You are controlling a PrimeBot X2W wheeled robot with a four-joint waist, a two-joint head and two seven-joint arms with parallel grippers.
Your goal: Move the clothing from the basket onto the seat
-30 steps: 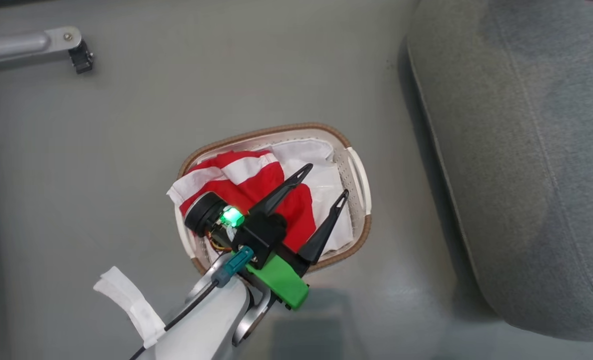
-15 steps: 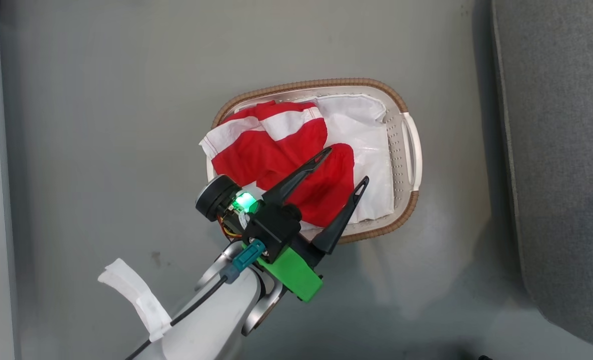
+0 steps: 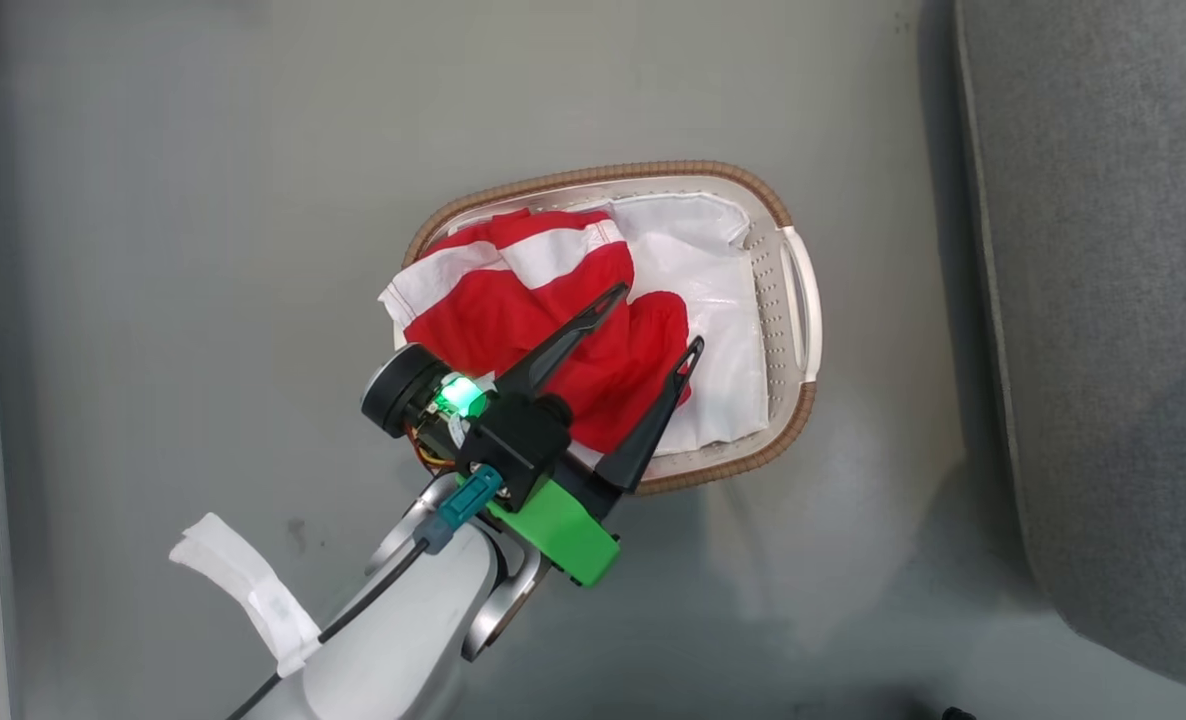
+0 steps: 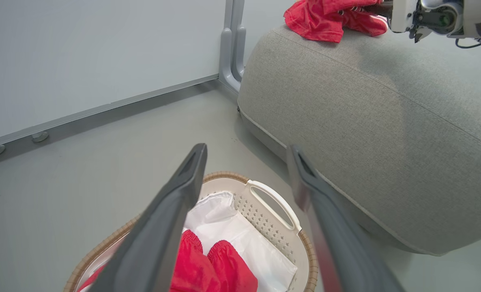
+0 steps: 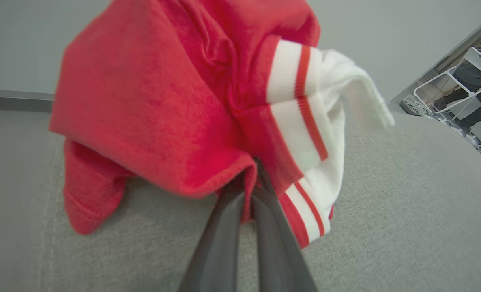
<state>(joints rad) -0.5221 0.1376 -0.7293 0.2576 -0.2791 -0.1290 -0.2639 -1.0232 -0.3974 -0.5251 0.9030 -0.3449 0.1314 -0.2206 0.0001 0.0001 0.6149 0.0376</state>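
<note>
Red white-banded garment (image 3: 543,320) in cream lattice basket (image 3: 603,172), left end effector (image 3: 659,317) open above basket, right end effector (image 5: 252,182) clamped on second red garment (image 5: 163,101), grey woven sofa (image 3: 1103,300) beside basket.

The left hand (image 3: 659,318) has shifted across the basket (image 3: 593,172), from the white liner (image 3: 723,330) toward the red clothing (image 3: 493,320).
</note>
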